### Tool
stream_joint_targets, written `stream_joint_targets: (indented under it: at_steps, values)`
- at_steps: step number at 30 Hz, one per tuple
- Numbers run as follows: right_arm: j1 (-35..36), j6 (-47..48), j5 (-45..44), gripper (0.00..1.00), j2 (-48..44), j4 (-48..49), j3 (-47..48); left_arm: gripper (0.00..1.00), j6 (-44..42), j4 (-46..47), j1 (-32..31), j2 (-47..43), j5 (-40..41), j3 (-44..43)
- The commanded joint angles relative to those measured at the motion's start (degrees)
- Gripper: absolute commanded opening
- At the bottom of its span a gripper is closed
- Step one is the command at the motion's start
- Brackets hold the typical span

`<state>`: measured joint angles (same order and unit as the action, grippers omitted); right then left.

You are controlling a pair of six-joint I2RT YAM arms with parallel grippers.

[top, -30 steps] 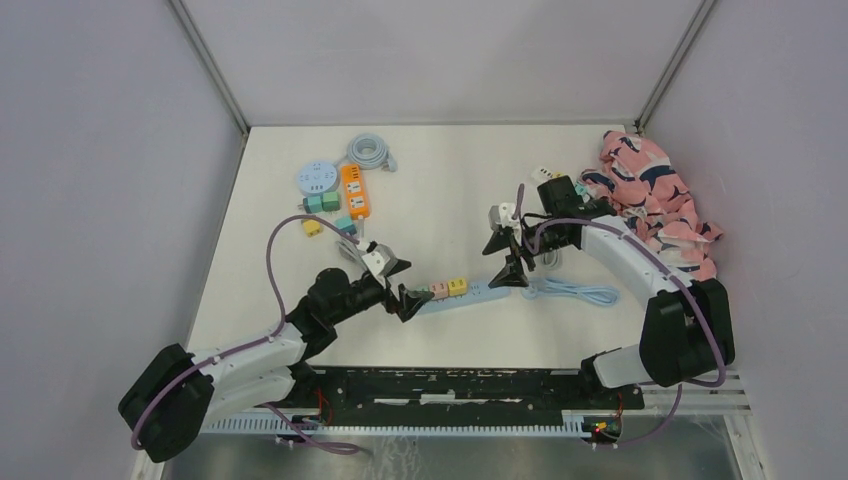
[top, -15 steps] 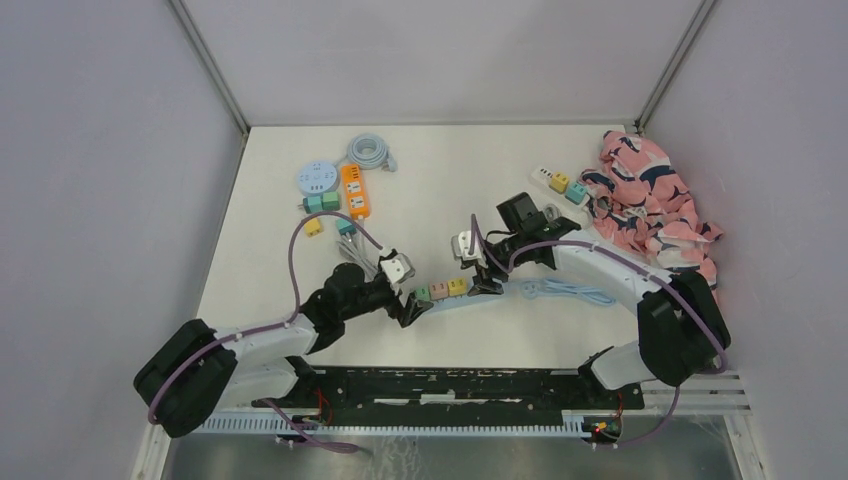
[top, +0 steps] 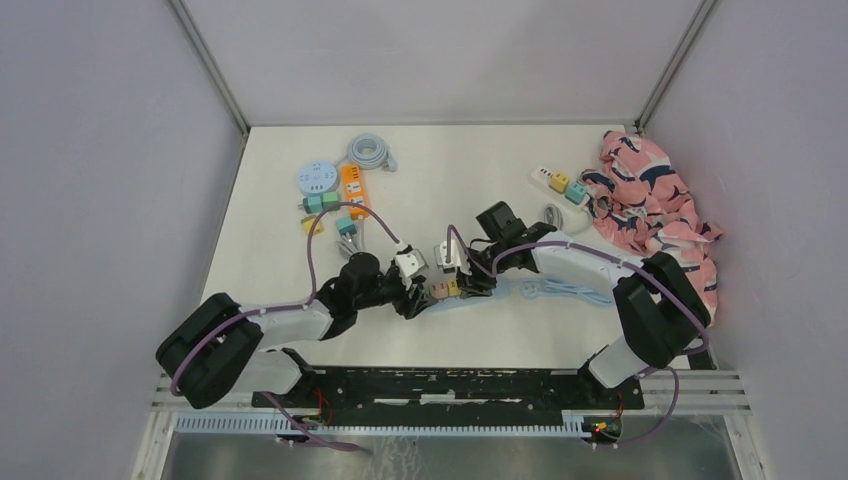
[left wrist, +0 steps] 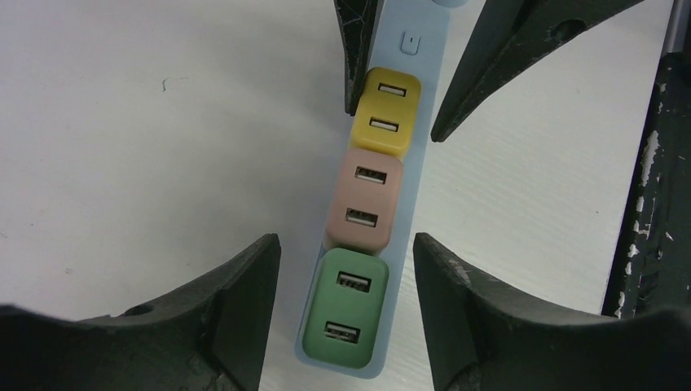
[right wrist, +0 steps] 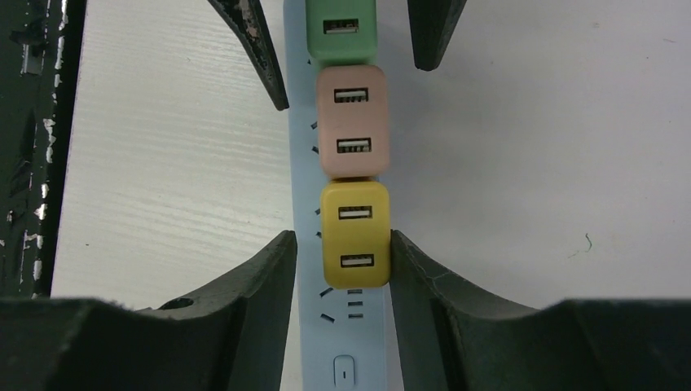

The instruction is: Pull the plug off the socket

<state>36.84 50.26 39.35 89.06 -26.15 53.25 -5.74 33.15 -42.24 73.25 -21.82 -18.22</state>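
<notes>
Though set close across the yellow plug [right wrist: 354, 236], touching on one side and just off on the other, not yet clamped at the right claw [right wrist: 342, 236]; open too at the left claw [left wrist: 344, 244], astride the green plug [left wrist: 342, 309]. Seated in one row with the pink plug [left wrist: 364, 199] along the socket strip [left wrist: 411, 41], flat on the worktop [left wrist: 122, 122], long axis running claw to claw. Probably yellow first, straight up off the strip.
</notes>
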Motion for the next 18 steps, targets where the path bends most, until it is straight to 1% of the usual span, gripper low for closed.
stream_joint_targets:
  at_steps: [1,6,10,11,12,15,18]
  values:
    - [1.0,-1.6,-1.9,0.49,0.8,2.3,1.5,0.66,-3.0,2.5,-0.1,2.9,-3.1,-3.7]
    - [1.6,-1.9,-3.3,0.40,1.4,2.6,1.8,0.59,-2.5,1.5,-0.1,6.1,-3.4,-5.7]
    - [1.7,-1.8,-3.7,0.30,1.3,2.8,1.7,0.52,-2.2,0.8,-0.1,7.5,-3.4,-6.5]
    - [1.7,-1.8,-3.9,0.28,1.3,2.7,1.8,0.48,-2.3,0.8,-0.1,7.7,-3.4,-6.4]
    - [1.7,-1.8,-4.1,0.25,1.1,2.5,1.9,0.41,-2.3,0.8,-0.1,7.9,-3.4,-6.4]
    - [1.7,-1.5,-4.7,0.18,0.9,1.6,2.4,0.30,-3.1,0.0,-0.1,7.9,-3.9,-6.4]
    - [1.6,-0.8,-4.6,0.12,0.9,0.1,3.1,0.16,-4.2,-0.8,-0.1,7.7,-4.6,-6.1]
